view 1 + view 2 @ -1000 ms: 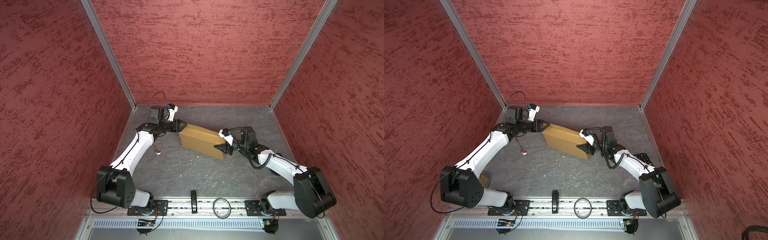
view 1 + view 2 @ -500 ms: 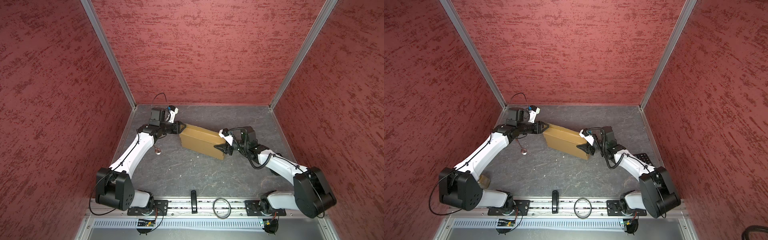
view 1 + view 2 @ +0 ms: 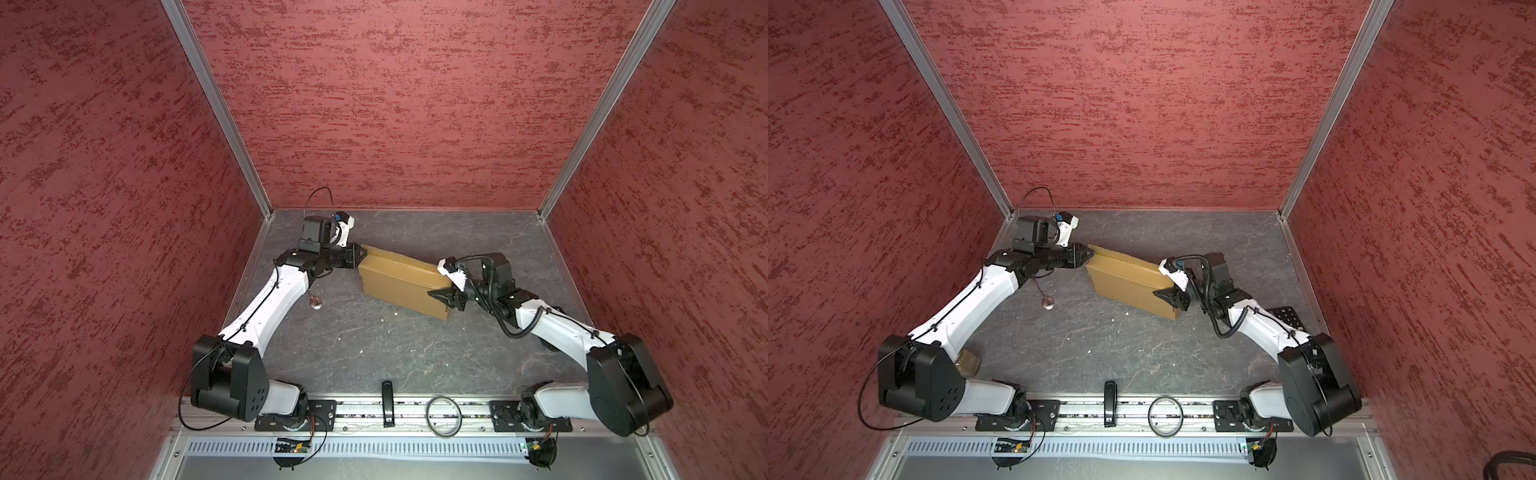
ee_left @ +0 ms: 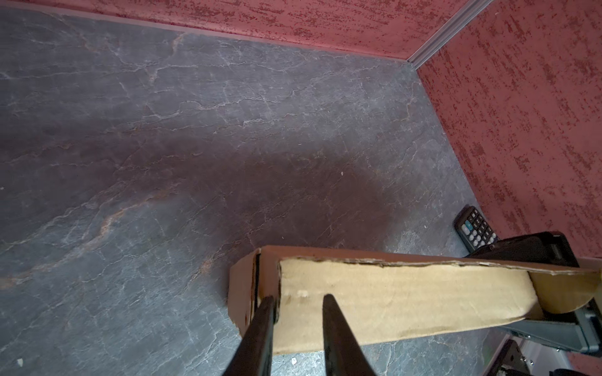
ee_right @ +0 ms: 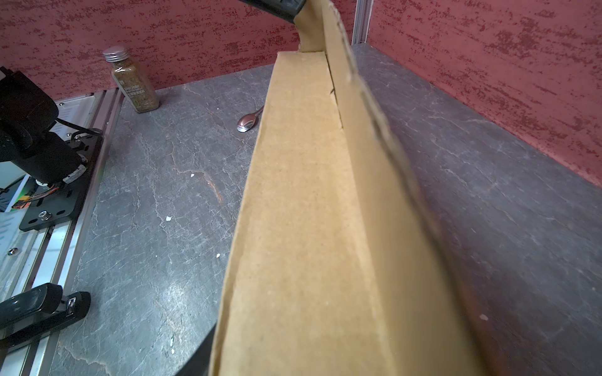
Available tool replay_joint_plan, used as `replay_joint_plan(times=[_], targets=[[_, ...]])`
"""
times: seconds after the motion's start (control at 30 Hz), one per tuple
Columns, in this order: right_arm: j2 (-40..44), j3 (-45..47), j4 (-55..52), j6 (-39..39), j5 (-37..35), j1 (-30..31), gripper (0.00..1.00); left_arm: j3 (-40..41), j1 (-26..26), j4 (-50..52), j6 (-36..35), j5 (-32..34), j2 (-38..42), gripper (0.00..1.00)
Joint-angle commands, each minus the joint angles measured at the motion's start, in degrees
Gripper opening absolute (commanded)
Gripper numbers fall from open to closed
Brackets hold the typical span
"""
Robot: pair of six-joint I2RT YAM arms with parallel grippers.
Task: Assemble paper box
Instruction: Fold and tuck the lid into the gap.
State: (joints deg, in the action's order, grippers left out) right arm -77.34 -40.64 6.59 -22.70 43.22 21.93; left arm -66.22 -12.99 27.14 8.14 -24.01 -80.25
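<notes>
On the grey stone-patterned table (image 3: 374, 353), toward its far side: one paper box (image 3: 399, 278), tan cardboard, folded into a long shallow form and standing on a long edge, set slantwise between the two arms. Left gripper (image 3: 360, 253) at the box's far left corner; in the left wrist view its two fingers (image 4: 335, 325) lie against the pale end panel with a narrow gap between them, and whether they pinch cardboard cannot be told. Right gripper (image 3: 439, 291) at the near right end, clamped across the box, one dark finger on the front face, the other hidden behind it. Sundries: spoon (image 3: 316, 302) near the left arm; stapler (image 3: 387, 402) and ring (image 3: 444, 415) at the front rail; spice bottle (image 5: 135, 81); calculator (image 4: 475, 229) by the right wall.
</notes>
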Motion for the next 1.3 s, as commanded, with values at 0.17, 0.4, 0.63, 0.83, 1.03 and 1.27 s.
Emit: replay_joint_plan(times=[0.17,0.4,0.63,0.83,1.03,1.27], targets=[[1.2,0.2,0.6,-0.5,0.5,0.4,0.37,1.2,-0.5,-1.4,0.0,1.7,-0.9,0.16],[1.2,0.2,0.5,-0.6,0.8,0.4,0.37,2.8,-0.5,-2.4,0.7,3.6,-0.7,0.12],[1.0,0.4,1.0,-0.3,0.8,0.4,0.37,4.2,-0.9,-3.4,1.4,4.8,-0.1,0.11],[1.2,0.8,1.0,-0.5,0.9,0.4,0.36,3.4,-1.0,-4.1,1.6,5.7,-0.5,0.19],[1.2,0.9,0.8,-0.7,0.8,0.4,0.35,1.6,-1.1,-4.3,1.1,5.4,-2.0,0.25],[1.2,0.8,0.8,-0.5,0.6,0.4,0.35,0.3,-1.7,-4.8,0.7,5.0,-3.2,0.23]])
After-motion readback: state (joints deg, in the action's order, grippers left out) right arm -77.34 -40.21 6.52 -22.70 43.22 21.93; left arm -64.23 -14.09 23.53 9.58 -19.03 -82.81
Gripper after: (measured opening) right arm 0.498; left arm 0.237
